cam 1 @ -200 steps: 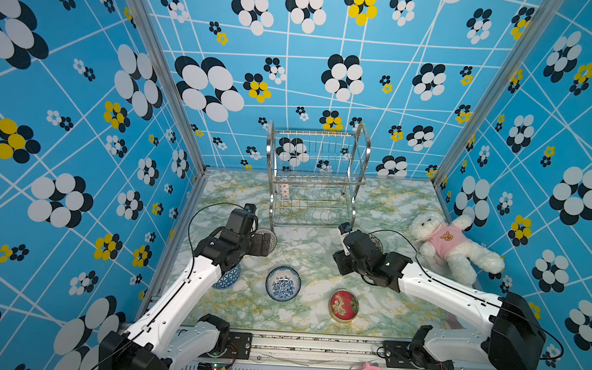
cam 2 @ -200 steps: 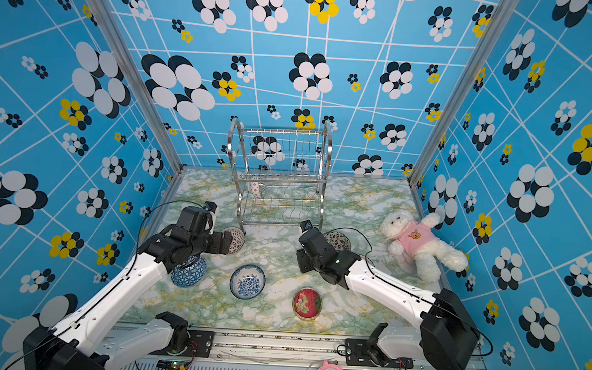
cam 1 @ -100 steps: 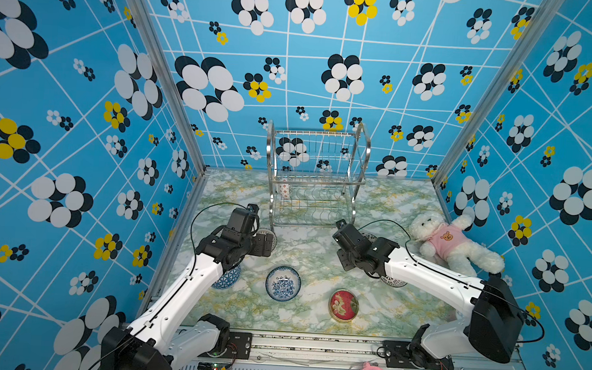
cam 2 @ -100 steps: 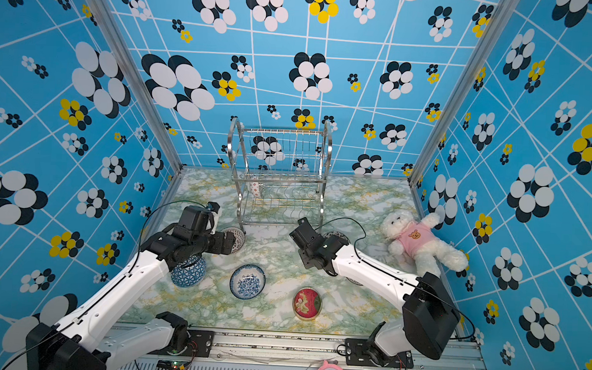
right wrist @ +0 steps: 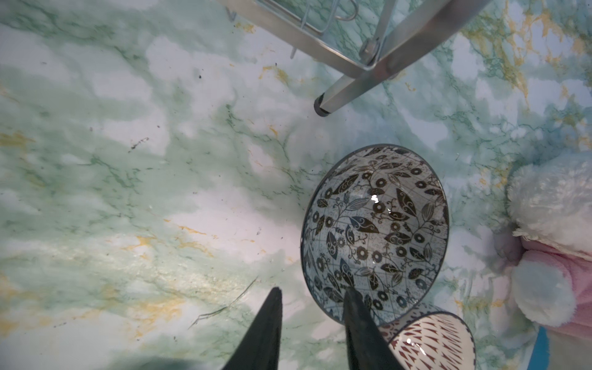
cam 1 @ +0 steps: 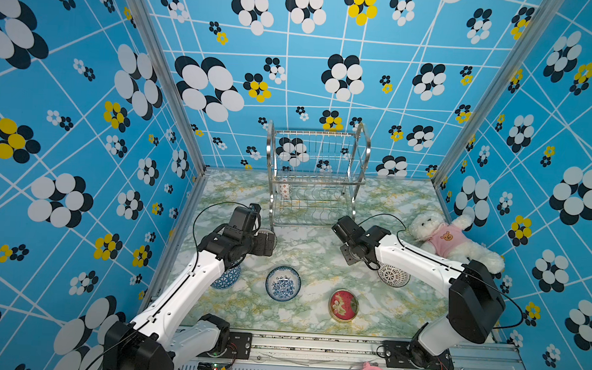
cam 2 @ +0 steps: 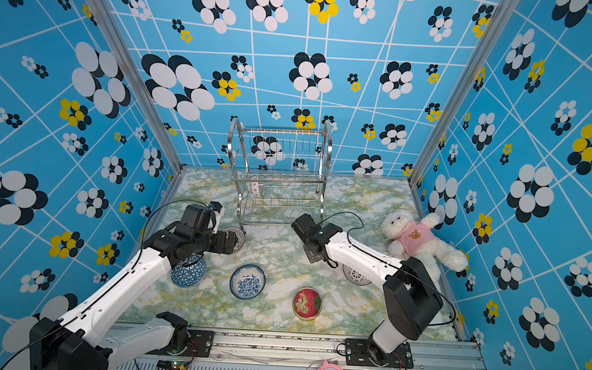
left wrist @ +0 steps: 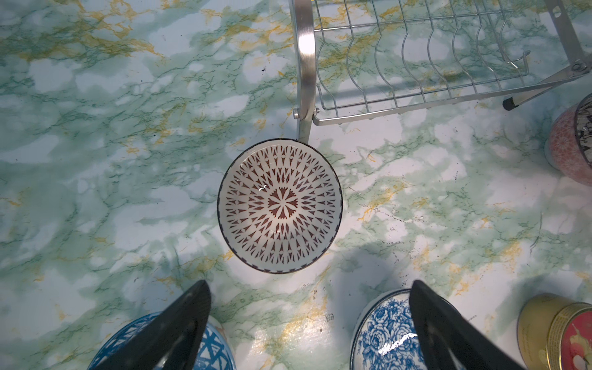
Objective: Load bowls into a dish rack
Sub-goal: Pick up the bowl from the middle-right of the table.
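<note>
Left claw [left wrist: 308, 283] wide; right claw [right wrist: 313, 288] half-open

Left wrist view: the lattice bowl [left wrist: 217, 352] and the rose bowl [left wrist: 381, 336] sit half behind the left pincer [left wrist: 309, 283], one per finger, and run off the frame. Close by the right pincer [right wrist: 313, 288], the red-patterned bowl [right wrist: 432, 342] gets cropped too, same for the teddy [right wrist: 551, 230].

Worktop [cam 1: 305, 249]: pale green marble, yellow veins.
Walls [cam 1: 82, 112]: blue, white lines, black-white and yellow flowers.
Radial bowl [left wrist: 280, 205]: white, red-brown rays.
Leaf bowl [right wrist: 374, 230]: white, black leaves and flowers.
Rose bowl [cam 1: 283, 283]: blue roses.
Lattice bowl [cam 2: 188, 271]: blue triangles.
Tin [cam 1: 343, 305]: red, gold rim.
Teddy [cam 1: 451, 241]: white, pink shirt.
</note>
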`<state>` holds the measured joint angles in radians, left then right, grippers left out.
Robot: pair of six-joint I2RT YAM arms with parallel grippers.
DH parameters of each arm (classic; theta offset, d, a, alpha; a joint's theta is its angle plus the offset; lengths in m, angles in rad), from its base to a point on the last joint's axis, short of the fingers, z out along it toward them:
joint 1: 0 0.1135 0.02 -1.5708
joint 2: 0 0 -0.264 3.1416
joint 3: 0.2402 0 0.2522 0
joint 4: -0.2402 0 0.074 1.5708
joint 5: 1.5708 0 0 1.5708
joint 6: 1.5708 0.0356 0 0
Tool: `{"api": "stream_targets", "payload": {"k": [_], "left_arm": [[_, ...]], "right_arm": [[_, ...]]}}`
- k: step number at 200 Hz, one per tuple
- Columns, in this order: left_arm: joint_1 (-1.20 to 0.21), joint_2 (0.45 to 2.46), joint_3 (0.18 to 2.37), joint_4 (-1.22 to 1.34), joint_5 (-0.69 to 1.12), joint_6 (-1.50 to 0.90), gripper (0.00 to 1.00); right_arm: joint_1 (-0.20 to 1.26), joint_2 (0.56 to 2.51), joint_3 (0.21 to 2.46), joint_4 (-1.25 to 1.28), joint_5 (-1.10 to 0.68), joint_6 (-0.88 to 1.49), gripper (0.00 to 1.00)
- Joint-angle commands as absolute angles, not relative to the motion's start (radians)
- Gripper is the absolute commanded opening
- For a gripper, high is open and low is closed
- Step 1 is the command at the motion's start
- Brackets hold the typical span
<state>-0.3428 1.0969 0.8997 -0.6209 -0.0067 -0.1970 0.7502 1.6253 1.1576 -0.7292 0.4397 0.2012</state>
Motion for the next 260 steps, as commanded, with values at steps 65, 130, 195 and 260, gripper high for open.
{"api": "stream_targets", "payload": {"k": [65, 130, 195, 260], "left_arm": [[-0.336, 1.101, 0.928, -0.618, 0.021, -0.192, 0.99], [-0.337, 1.092, 0.928, -0.614, 0.023, -0.192, 0.99], [-0.334, 1.090, 0.929, -0.616, 0.035, -0.190, 0.99], [-0.334, 1.079, 0.928, -0.615, 0.041, -0.190, 0.99]], "right_arm": [[0.742, 1.724, 1.212, -0.768, 0.461, 0.188, 0.29], [0.736, 1.782, 1.217, -0.746, 0.500, 0.186, 0.21], [0.733, 1.797, 1.248, -0.755, 0.488, 0.184, 0.06], [0.733, 1.745, 1.246, -0.764, 0.484, 0.177, 0.00]]}}
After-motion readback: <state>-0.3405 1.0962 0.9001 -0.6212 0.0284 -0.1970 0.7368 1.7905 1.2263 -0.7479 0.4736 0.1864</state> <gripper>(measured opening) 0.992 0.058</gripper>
